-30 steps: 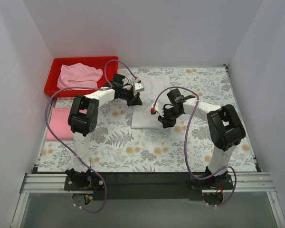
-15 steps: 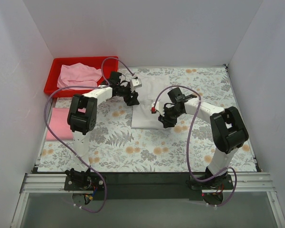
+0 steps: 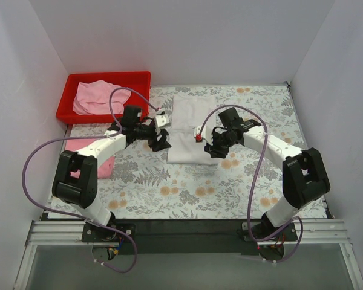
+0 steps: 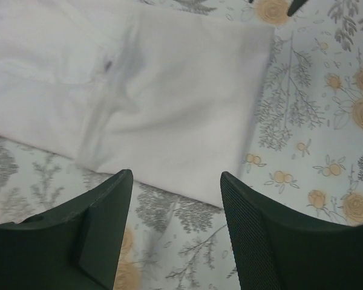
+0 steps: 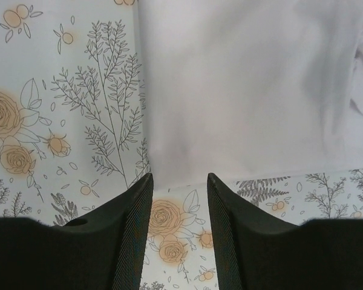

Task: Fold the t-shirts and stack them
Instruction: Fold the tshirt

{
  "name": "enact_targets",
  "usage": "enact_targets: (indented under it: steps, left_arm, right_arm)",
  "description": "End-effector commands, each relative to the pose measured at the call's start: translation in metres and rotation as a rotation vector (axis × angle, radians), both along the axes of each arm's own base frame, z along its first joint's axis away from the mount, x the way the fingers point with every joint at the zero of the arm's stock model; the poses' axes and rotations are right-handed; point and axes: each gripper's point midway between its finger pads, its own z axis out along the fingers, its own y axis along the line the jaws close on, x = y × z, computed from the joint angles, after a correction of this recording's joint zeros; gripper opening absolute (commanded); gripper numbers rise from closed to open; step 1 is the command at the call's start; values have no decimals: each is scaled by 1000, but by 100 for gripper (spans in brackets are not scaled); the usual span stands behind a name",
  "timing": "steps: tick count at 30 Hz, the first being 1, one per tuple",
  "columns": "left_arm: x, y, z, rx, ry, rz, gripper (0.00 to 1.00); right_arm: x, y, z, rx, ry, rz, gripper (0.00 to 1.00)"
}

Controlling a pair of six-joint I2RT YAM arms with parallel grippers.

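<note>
While the white t-shirt (image 3: 190,124) lies mid-table as a long, part-folded strip, the top view shows a folded pink t-shirt (image 3: 104,166) at the left edge and a crumpled pink t-shirt (image 3: 100,96) in the red bin (image 3: 109,75); one looks done, two left. Left wrist: the left gripper (image 4: 175,181) hangs spread, empty, at the shirt's edge. Right wrist: the right gripper (image 5: 178,181) is likewise parted. Floral tablecloth (image 3: 187,193), white walls (image 3: 199,42)

Plain white walls (image 3: 187,36) enclose a floral-clothed table (image 3: 187,193), evenly lit.
</note>
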Motion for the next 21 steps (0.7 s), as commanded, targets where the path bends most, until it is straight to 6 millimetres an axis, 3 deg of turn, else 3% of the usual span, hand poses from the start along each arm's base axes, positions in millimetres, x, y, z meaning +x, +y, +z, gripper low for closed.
enact_targets:
  steps: [1,7,12,21]
  left_arm:
    - [-28,-8,-28,25,18,-39,58]
    - [-44,-18,-64,87,0,-92,57]
    - [-46,-20,-88,148,-47,-118,57]
    - [-52,-2,-124,267,-63,-127,49]
  right_arm:
    - [-6,-6,-26,-65,33,23,48]
    - [-4,-10,-52,-115,48,35,46]
    - [-16,-21,-76,-159,72,54,46]
    - [-19,-30,-95,-201,66,58,43]
